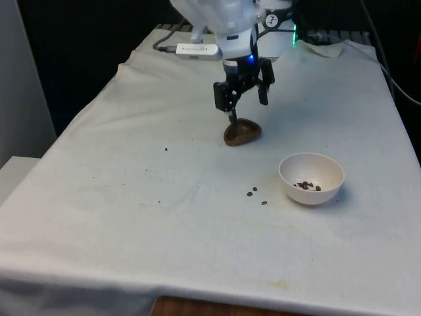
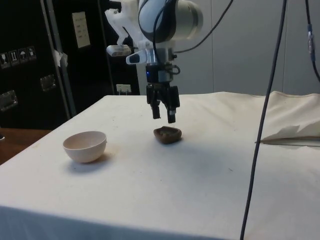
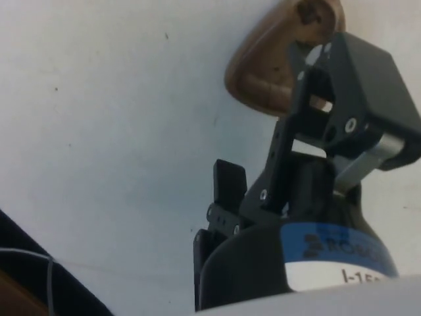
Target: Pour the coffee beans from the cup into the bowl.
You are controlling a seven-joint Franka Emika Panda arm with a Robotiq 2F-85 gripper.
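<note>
Two black fingers of the gripper hang spread well apart in the front view, nothing between them; the finger toward the front view's left hangs in the air above the brown cup, and so does the other finger. The cup rests on the white cloth, and to the front view's right and nearer the camera stands the white bowl with a few coffee beans inside it; two or three loose beans lie on the cloth just beside the bowl. In the side view the gripper hangs just above the cup, fingers parted and empty, while the bowl sits well apart from it. In the wrist view the gripper is wide open, and the cup lies on the cloth beyond the fingertips, partly behind one finger.
</note>
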